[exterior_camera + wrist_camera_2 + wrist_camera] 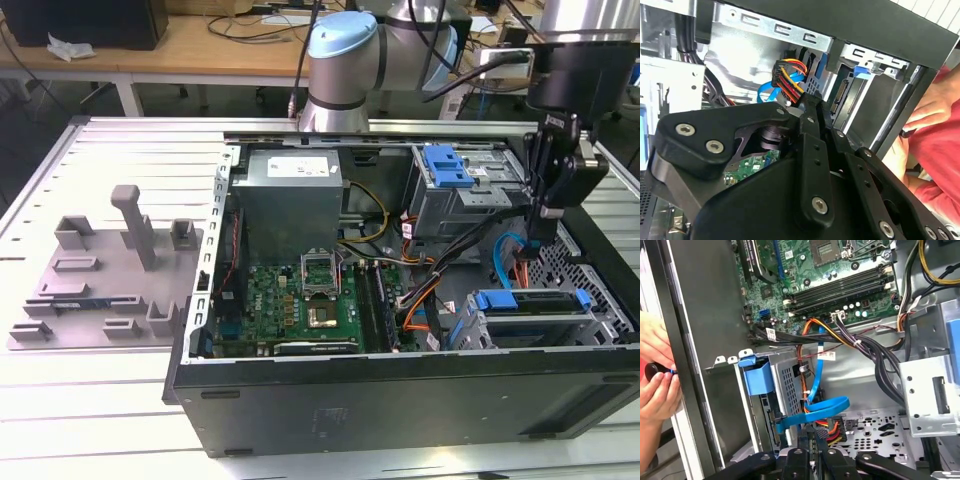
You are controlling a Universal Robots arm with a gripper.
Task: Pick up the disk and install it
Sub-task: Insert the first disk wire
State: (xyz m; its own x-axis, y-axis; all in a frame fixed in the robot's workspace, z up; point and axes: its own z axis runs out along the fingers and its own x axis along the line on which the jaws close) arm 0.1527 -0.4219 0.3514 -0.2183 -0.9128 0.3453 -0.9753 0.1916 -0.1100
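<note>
The disk (530, 300) is sitting in the drive cage (605, 318) at the exterior view's right end of the open computer case (400, 395). The jaws are closed on something near it, beside coloured wires (832, 427).

One open computer case (400, 405) lies on the table (110, 420), with one grey fixture tray (95, 290) beside it, toward the table's edge at the exterior view's left. The case holds one motherboard (295, 300), one power supply (290, 200), two cages, a far drive cage (465, 205) and a near drive cage (605, 320), one disk (535, 299) and one flat blue cable (815, 410). One arm (345, 50) carries one gripper (540, 235). Two hands of a person (659, 392) show in the first wrist view.
</note>
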